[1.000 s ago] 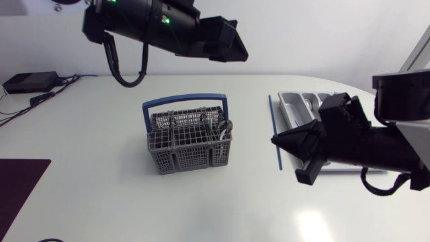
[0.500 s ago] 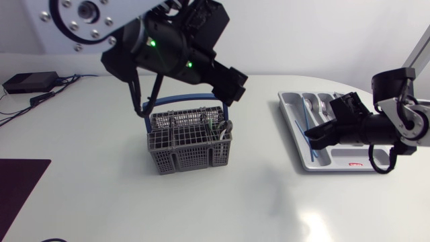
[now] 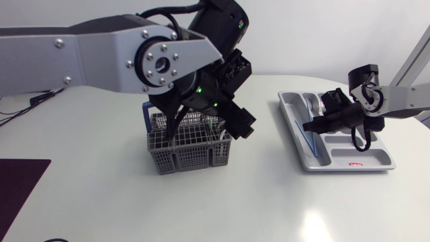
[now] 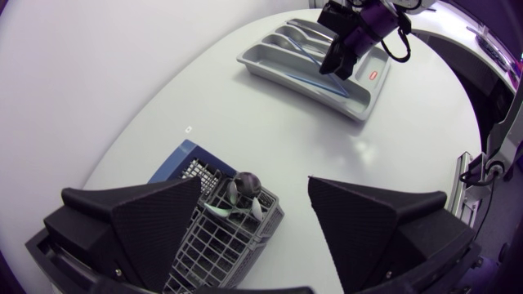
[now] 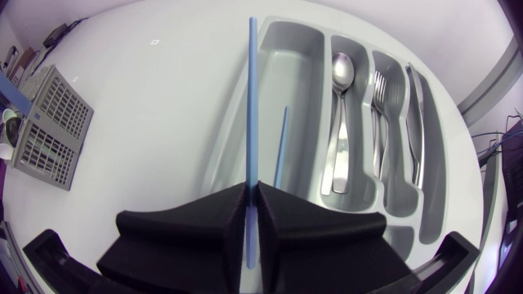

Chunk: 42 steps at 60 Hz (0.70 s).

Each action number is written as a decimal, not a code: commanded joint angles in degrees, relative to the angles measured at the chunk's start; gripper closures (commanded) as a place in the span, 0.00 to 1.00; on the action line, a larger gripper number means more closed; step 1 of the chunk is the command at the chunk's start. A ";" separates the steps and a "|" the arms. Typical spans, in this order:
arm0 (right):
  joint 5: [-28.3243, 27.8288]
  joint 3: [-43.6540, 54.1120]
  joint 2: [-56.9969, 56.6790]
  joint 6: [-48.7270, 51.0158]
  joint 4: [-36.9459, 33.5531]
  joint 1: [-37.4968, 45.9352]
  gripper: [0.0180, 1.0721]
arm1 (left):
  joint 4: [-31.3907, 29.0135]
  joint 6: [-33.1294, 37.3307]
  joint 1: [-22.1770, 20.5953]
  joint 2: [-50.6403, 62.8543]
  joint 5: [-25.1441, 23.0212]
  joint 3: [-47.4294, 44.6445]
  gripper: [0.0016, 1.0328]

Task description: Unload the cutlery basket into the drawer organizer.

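While the right gripper [image 5: 252, 186] is closed on a thin blue stick [image 5: 252, 98], with both fingers pressed against it from either side, the left gripper [image 4: 253, 184] is held wide open and nothing is touched by its fingers. The stick is pointed straight ahead of the right fingers, over the outer wall of the drawer organizer [image 5: 302, 98]; whether that wall is touched cannot be told. The left gripper is hung just above the cutlery basket [image 3: 188, 156], its fingers spread over one end of it.

The basket is set near the middle of the tabletop [image 3: 101, 195], and the organizer near the right edge, well apart. Between them a broad strip of bare tabletop is left open, and more is left along the near edge. Part of the basket's far side is covered by the left arm in the head view.

In the organizer's long outer compartment a second blue stick [image 5: 282, 143] is laid. A spoon [image 5: 341, 73] is laid in the next compartment, forks [image 5: 379, 90] in the one after, and a knife [image 5: 414, 122] in the last long one. In the basket, a dark rounded utensil head [image 4: 245, 184] and a pale green piece [image 4: 221, 210] are seen standing out of a corner compartment below the left fingers.
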<state>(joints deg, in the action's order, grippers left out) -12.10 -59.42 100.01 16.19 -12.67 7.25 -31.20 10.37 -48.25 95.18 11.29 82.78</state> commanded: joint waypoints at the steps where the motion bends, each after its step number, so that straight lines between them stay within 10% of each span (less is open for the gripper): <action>1: 0.41 -1.93 3.09 -1.95 -0.78 0.31 0.94 | -0.53 0.44 -0.88 1.68 1.10 -2.19 0.13; 42: 3.22 -6.41 11.09 -3.35 -1.75 -0.21 0.89 | -1.76 0.79 -2.64 2.47 4.36 -4.65 0.13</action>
<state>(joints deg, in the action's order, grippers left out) -9.52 -64.62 109.65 14.46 -13.54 7.25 -32.53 10.39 -50.50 96.84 15.16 79.75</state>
